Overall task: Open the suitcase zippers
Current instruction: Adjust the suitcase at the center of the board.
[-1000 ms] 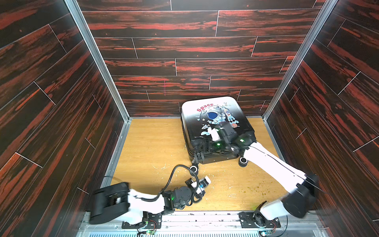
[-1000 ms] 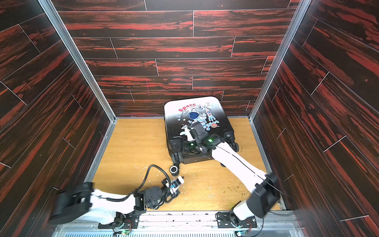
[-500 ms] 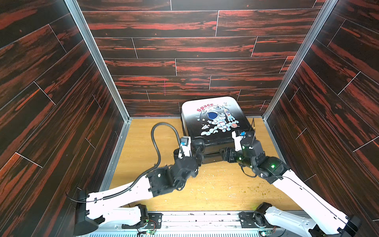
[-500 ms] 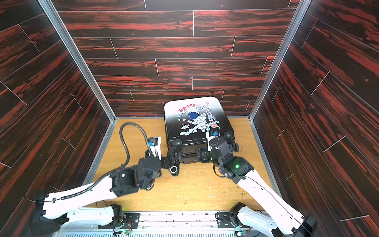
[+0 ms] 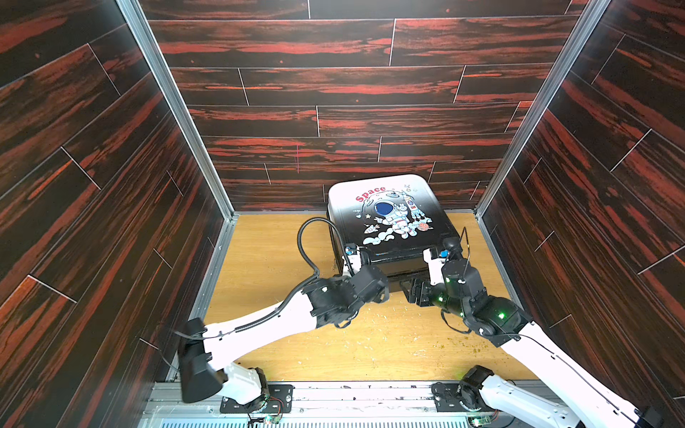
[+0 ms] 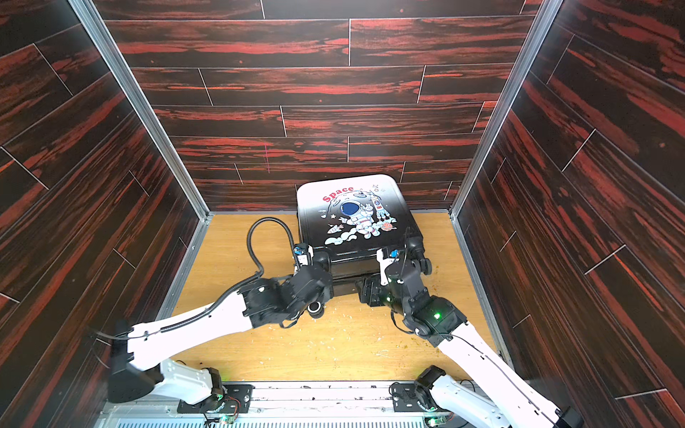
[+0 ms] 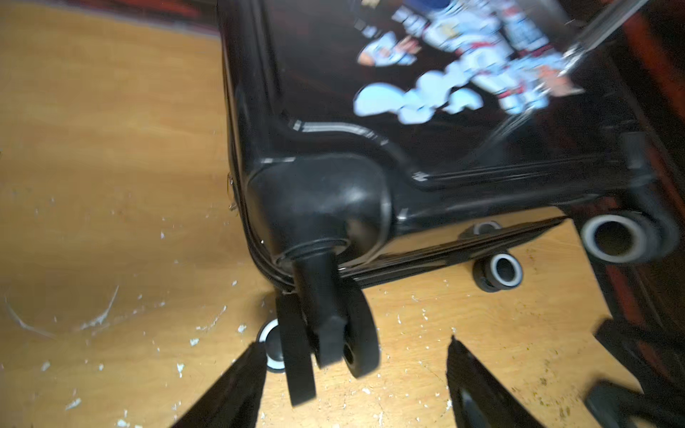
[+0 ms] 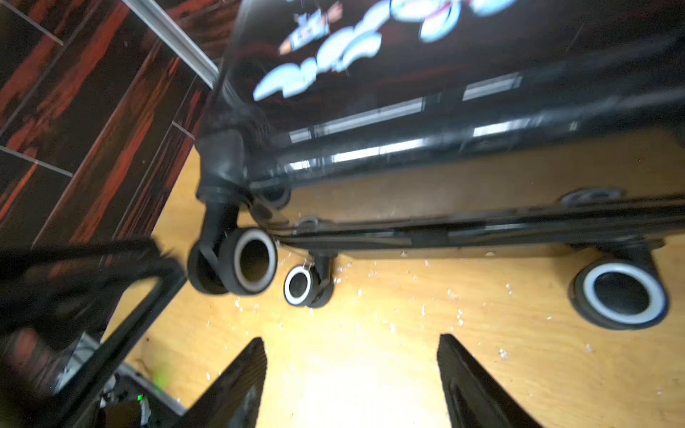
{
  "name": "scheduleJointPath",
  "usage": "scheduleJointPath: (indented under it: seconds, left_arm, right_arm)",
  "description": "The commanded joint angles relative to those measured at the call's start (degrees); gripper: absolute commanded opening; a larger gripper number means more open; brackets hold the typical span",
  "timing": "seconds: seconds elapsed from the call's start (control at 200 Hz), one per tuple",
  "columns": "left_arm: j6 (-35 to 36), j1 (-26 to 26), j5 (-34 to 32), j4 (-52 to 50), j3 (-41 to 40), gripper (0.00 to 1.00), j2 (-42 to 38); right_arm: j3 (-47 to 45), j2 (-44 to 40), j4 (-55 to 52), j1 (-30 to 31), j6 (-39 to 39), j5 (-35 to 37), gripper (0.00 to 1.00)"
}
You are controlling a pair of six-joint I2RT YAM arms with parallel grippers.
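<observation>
The suitcase (image 5: pixel 389 222) (image 6: pixel 356 222) lies flat at the back, astronaut lid up, wheel end toward me. Both arms reach to that near end. My left gripper (image 7: pixel 356 342) is open at the near-left corner. A black spinner wheel (image 7: pixel 333 333) hangs between its spread fingers without touching them. My right gripper (image 8: pixel 351 337) (image 5: pixel 409 292) is open over bare floor in front of the middle of the near end, with nothing between its fingers. The zippers show as a thin black track along the seam (image 7: pixel 441 255) (image 8: pixel 482 231); I cannot make out any pulls.
Dark wood-panel walls (image 5: pixel 593 222) close in on three sides, the right one near the suitcase. The wooden floor (image 5: pixel 278 259) carries white crumbs. The left arm's black cable (image 5: pixel 305 241) loops up beside the case. A metal rail (image 5: pixel 352 392) runs along the front.
My left arm swung from the front edge up to the suitcase's near-left corner and opened. My right arm came off the lid to in front of the middle of the near end, still open.
</observation>
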Motion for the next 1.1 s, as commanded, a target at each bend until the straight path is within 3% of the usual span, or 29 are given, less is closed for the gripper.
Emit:
scheduleJointPath:
  seconds: [0.0, 0.361, 0.471, 0.676, 0.762, 0.877, 1.092]
  left_arm:
    - [-4.0, 2.4, 2.9, -3.1, 1.5, 0.76, 1.8]
    - [-6.5, 5.2, 8.0, -4.3, 6.8, 0.64, 10.8]
    - [-6.9, 6.0, 9.3, -3.9, 7.5, 0.46, 11.6]
    - [-3.7, 7.4, 9.1, -4.5, 11.8, 0.0, 11.2]
    - [-3.1, 8.0, 10.1, -4.5, 13.9, 0.0, 10.8]
    - [-3.6, 8.5, 13.0, -4.6, 17.2, 0.0, 9.8]
    - [-5.8, 8.9, 16.9, 1.7, 18.7, 0.0, 6.6]
  right_arm:
    - [-4.2, -2.0, 5.7, 0.7, -0.5, -3.3, 0.75]
    - [-16.3, -6.7, 22.8, 5.3, -6.6, 0.2, 0.7]
    - [-22.7, -10.1, 32.4, 6.7, -10.0, 1.3, 0.69]
    - [-31.0, -10.4, 48.6, 8.9, -21.7, 0.5, 0.69]
    - [-33.5, -6.7, 56.4, 9.8, -24.1, 0.3, 0.67]
    - [-39.6, -0.5, 75.9, 12.9, -29.6, 2.6, 0.67]
    - [-43.1, 17.6, 106.0, 14.8, -34.3, 6.4, 0.69]
